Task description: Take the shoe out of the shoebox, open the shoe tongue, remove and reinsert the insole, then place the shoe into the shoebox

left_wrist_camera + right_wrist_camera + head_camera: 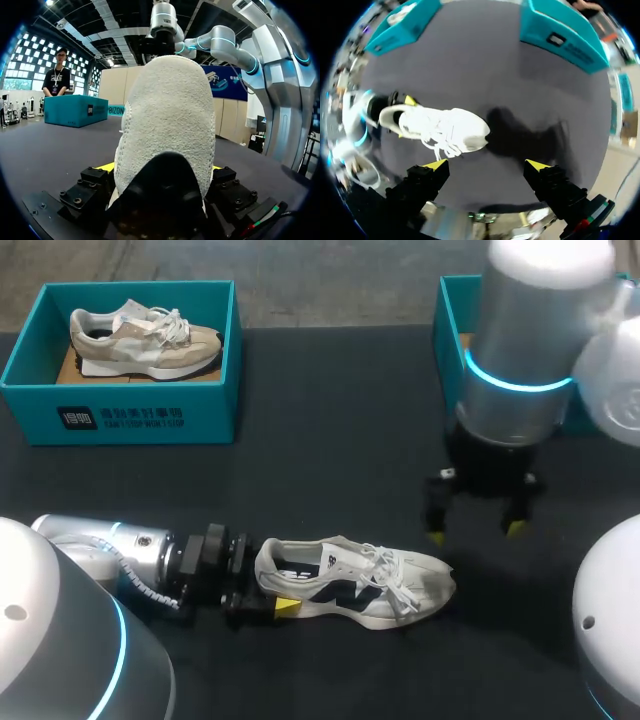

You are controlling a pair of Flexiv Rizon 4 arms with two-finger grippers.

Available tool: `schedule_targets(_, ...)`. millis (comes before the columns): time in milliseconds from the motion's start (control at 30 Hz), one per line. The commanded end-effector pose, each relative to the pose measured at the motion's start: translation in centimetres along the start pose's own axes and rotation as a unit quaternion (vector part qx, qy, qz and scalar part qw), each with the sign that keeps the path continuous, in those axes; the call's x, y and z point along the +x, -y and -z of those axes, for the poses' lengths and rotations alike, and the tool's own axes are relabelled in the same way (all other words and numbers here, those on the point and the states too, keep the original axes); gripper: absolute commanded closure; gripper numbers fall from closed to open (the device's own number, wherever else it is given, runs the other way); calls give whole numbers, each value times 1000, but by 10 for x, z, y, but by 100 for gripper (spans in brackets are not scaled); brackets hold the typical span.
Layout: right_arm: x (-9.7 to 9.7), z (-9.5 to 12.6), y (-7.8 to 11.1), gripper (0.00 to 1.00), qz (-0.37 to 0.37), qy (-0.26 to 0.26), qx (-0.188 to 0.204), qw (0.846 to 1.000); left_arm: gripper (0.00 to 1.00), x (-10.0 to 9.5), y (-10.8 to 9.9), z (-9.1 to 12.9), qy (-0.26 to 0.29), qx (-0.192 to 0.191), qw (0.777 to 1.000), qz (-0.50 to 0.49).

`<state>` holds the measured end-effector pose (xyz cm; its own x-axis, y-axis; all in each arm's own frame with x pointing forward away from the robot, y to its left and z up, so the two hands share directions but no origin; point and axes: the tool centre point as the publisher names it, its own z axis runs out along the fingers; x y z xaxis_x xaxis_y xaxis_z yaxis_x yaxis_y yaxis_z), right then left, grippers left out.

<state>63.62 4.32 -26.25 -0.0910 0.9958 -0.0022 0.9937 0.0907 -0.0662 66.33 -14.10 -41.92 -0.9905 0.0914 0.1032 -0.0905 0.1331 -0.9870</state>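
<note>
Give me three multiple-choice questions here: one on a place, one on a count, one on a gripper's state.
1. Where is the white shoe? A in a shoebox; B on the table; C lifted in the air.
2. How many shoes does the head view show? A one; B two; C three.
3. How is the right gripper? A open; B shut on the shoe; C shut on an insole.
Answers: 1 B, it lies on the table, heel in the left gripper. 2 B, the white one plus a beige shoe in the teal shoebox. 3 A, its fingers stand apart, nothing between.
</note>
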Motion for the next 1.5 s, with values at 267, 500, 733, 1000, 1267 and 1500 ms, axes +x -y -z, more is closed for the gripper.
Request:
schedule_targets(267,20,-12,-9,0,-132,23,48,990,100,1,1,-1,0,-2,1000,0)
schedule_targets(500,25,-10,-12,0,-136,46,39,989,100,1,1,-1,0,-2,1000,0)
schedule_targets(733,52,-11,-10,0,-126,88,17,988,100,1,1,-1,0,-2,1000,0)
schedule_targets(1000,81,-14,-7,0,-126,123,12,984,100,1,1,-1,0,-2,1000,0)
schedule_targets(1267,85,-17,-6,0,-137,112,14,984,100,1,1,-1,0,-2,1000,0)
schedule_targets(1500,99,-16,-7,0,-143,137,11,980,100,1,1,-1,0,-2,1000,0)
